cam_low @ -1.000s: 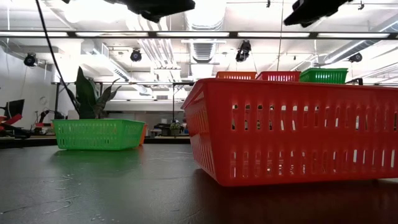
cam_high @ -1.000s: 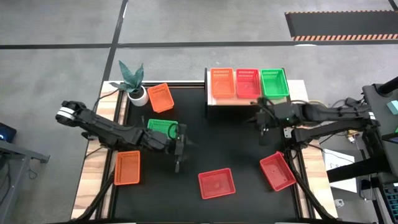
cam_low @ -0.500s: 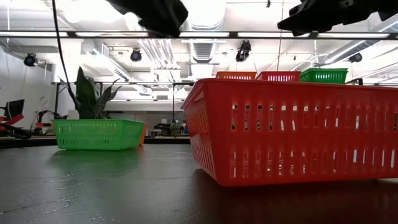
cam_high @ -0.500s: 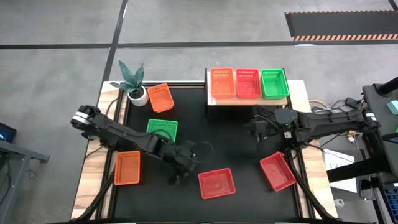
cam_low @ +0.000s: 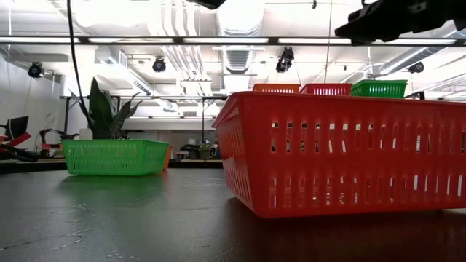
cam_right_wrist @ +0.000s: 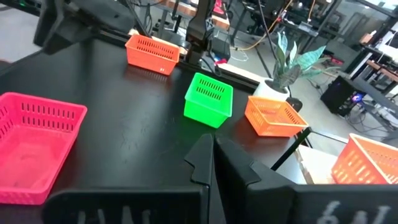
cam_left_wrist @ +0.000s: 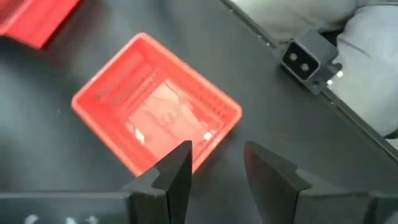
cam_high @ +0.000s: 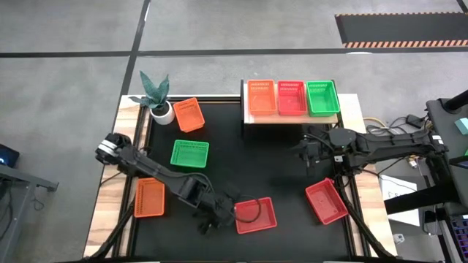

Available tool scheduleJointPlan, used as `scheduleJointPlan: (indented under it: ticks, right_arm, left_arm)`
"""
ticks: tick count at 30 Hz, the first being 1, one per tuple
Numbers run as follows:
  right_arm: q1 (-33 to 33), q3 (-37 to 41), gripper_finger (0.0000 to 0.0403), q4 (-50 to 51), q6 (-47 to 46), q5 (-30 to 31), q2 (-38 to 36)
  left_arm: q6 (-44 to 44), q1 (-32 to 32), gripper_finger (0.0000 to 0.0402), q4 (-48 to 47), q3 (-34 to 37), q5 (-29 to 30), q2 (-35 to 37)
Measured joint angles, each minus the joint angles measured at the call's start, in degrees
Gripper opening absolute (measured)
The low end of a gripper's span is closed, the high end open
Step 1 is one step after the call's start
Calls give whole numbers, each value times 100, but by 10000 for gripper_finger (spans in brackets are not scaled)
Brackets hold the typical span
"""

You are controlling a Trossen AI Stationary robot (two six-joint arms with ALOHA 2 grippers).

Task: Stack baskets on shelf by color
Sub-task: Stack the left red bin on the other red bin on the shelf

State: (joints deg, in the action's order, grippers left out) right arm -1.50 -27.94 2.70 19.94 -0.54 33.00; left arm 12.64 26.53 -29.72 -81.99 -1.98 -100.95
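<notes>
Three baskets sit side by side on the shelf (cam_high: 292, 119), orange, red-pink and green, while five lie on the black surface (cam_high: 270, 164), where the left gripper (cam_high: 219, 217), jaws spread, hovers at a red-pink basket (cam_high: 255, 215) and the right gripper (cam_high: 306, 150), jaws pressed together, waits near the shelf.

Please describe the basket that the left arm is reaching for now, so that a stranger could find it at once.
Look at the black table, near edge, middle. There a red-pink basket lies flat, with the left claw open at its left rim. The other loose red-pink basket lies farther right, turned at an angle, with no claw near it.
</notes>
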Motion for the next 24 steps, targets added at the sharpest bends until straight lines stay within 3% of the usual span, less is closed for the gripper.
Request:
scheduleJointPlan:
  ticks: [13,24]
  right_arm:
    - [0,2,9,2,5,-149,-110]
    - [0,2,9,42,18,-149,-151]
  left_arm:
    - [870,-136,130,222,-266,-53,-586]
    - [1078,-386,130,228,-196,-243,-1043]
